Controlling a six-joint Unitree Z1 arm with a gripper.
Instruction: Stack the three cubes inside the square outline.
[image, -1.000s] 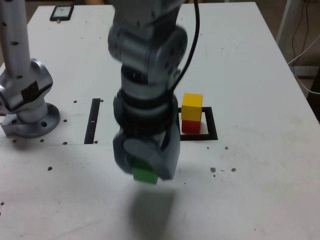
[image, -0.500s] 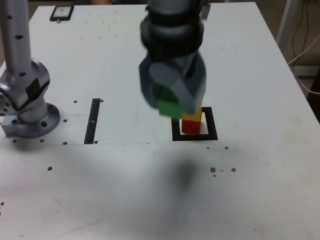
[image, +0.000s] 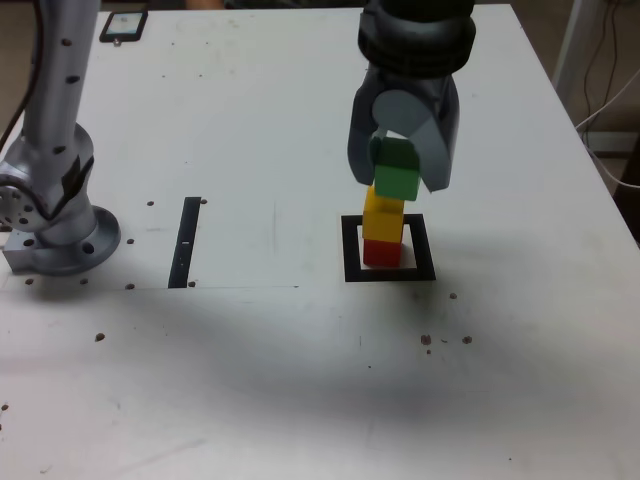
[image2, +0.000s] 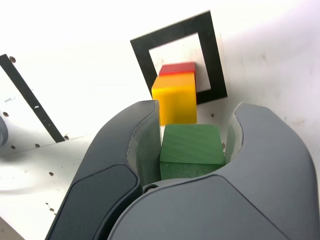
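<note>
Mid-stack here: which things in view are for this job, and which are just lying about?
For the job:
- green cube, in the claw
- yellow cube
- red cube, under yellow
- square outline

Just lying about:
- black strip
- dark-framed device

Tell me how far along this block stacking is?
Done: the yellow cube sits on the red cube, inside the square outline. In hand: the pincer grips the green cube. Left: setting green on yellow, then letting go, since the pincer is still closed on it.
</note>
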